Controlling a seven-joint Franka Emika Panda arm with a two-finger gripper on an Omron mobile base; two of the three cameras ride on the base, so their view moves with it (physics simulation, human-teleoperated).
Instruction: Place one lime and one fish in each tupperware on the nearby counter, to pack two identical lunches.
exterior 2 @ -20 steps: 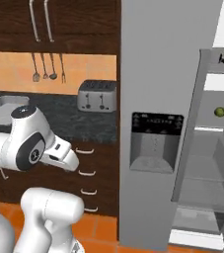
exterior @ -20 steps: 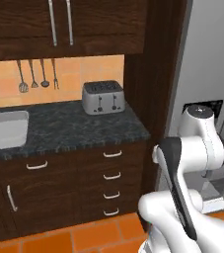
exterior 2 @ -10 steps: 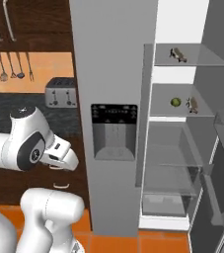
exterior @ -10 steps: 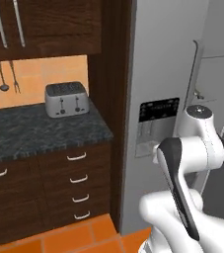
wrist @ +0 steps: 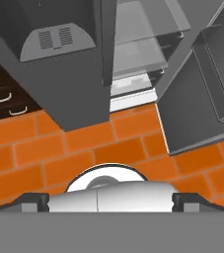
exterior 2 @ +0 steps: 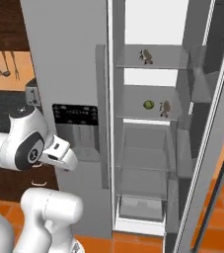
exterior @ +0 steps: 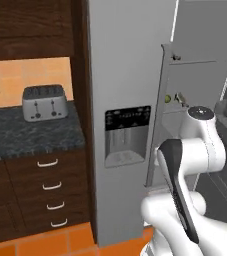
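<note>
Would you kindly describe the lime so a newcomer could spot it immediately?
Look inside the open fridge, right of its grey dispenser door. On the second glass shelf down sits the lime, a small round yellow-green ball, unlike the brownish fish right beside it.

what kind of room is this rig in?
A home kitchen, rendered: an open fridge with a lime on its shelf, a toaster on a dark stone counter, and wooden drawers below.

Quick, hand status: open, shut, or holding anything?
Hand: open and empty, fingertips spread wide, pointing down at the orange tile floor in front of the fridge.
</note>
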